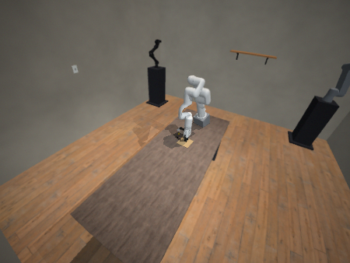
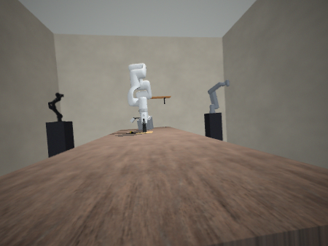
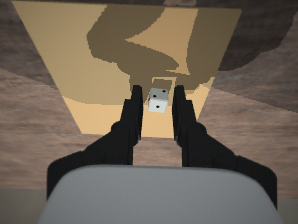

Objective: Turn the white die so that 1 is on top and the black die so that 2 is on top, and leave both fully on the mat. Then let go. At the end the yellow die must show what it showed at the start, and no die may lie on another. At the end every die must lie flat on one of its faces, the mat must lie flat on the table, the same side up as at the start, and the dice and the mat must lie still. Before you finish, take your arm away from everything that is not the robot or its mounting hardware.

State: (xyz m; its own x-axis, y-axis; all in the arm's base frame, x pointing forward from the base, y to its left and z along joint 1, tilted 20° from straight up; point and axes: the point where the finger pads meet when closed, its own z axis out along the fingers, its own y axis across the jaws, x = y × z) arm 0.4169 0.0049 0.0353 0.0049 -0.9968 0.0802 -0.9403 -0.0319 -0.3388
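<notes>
The white die (image 3: 158, 101) sits on the tan mat (image 3: 45, 40) (image 1: 187, 145) (image 2: 149, 132). In the wrist view its brighter lower face, which looks like the top, shows one pip; the face above it in the picture shows two. My gripper (image 3: 157, 97) (image 1: 186, 138) (image 2: 144, 130) is partly open, one finger on each side of the white die, with a narrow gap on both sides. A tiny yellow spot (image 1: 179, 134) (image 2: 130, 132), probably the yellow die, lies beside the mat. The black die cannot be made out clearly; its face cannot be read.
The dark brown table (image 1: 155, 187) (image 2: 164, 182) surrounds the mat. The arm's shadow falls across the mat and the table beside it. Two pedestals with other arms, a black one (image 1: 156, 83) (image 2: 60, 136) and a grey one (image 1: 314, 120) (image 2: 213, 125), stand well away on both sides.
</notes>
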